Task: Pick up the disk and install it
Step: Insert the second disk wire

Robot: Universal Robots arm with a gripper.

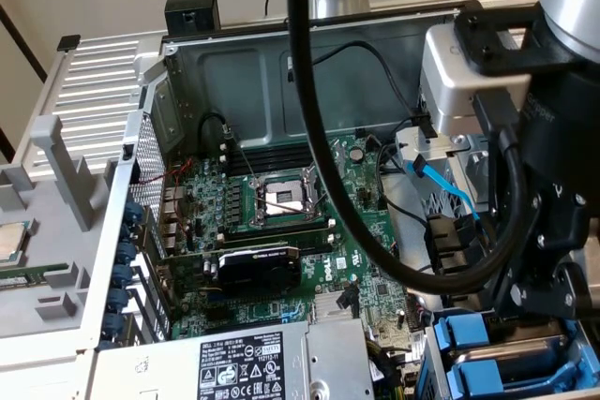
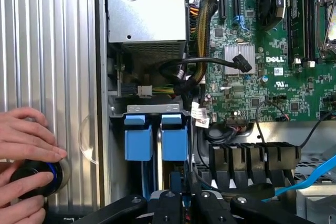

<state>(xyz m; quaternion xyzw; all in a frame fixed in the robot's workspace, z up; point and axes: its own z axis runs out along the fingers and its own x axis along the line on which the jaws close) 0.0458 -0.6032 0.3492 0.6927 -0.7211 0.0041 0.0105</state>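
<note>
The black robot gripper (image 1: pixel 548 299) (image 2: pixel 185 206) hangs low over the drive bay at the corner of the open grey metal computer case (image 1: pixel 234 72). I cannot tell how wide it stands, or whether it holds something.

Just beside it, inside the bay, the disk (image 1: pixel 525 355) (image 2: pixel 174 140) stands on its edge. It is a flat silver-grey metal drive in a blue plastic carrier, and the wrist view shows it from its narrow side. A second blue plastic carrier end (image 2: pixel 137 139) sits in the slot next to it. The two are side by side, and I cannot say which one the gripper is in contact with, if any.

Near the bay, a light blue flat cable (image 1: pixel 450 196) (image 2: pixel 310 179) runs over a row of black plastic cable connectors (image 2: pixel 252 161). Further away lies the green motherboard (image 1: pixel 366 185) (image 2: pixel 273 85) with its square metal processor socket (image 1: pixel 281 199) and a black graphics card (image 1: pixel 258 267). The big grey metal power-supply box (image 1: pixel 328 362) (image 2: pixel 147 9) is at the next corner of the case, beside the bay.

A thick black cable (image 1: pixel 314 138) hangs from the arm across the exterior view.

Outside the case, on a ribbed silver metal panel (image 2: pixel 47 40), a person's hand (image 2: pixel 23 140) rests on a round black knob with a blue ring (image 2: pixel 34 180).
</note>
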